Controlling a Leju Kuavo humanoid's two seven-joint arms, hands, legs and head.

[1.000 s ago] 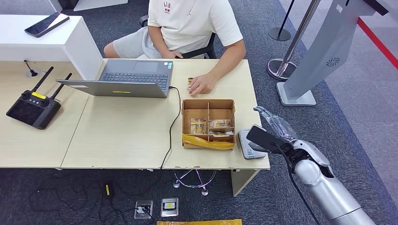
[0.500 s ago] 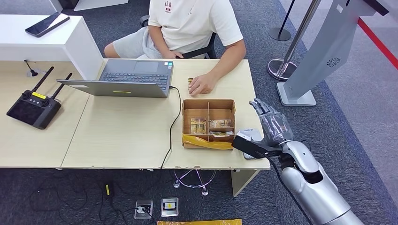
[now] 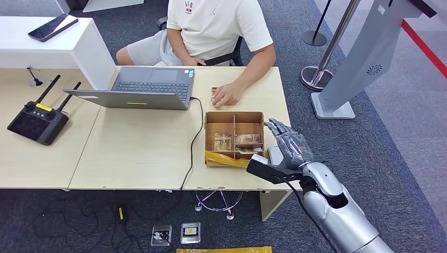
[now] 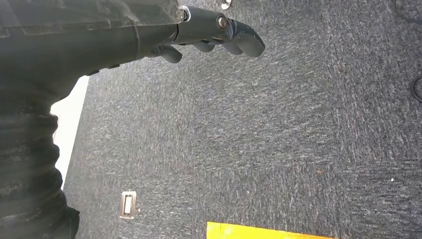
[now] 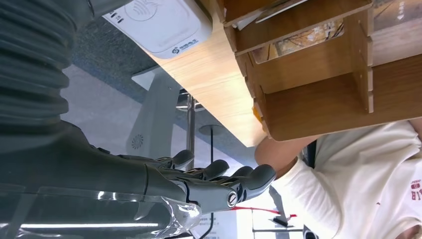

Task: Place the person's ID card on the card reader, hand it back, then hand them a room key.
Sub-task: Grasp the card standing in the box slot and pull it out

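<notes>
Now the right hand (image 3: 289,149) hovers empty, fingers spread, over the card reader (image 5: 161,25); the ID card (image 3: 214,91) lies under the person's hand (image 3: 226,95), well apart across the counter (image 3: 137,153).

Bright even indoor light, soft shadows, sharp focus

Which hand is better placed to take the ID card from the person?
Likely the right hand: raised and open beside the cardboard organizer, near the person's hand. The left hand hangs over carpet.
</notes>
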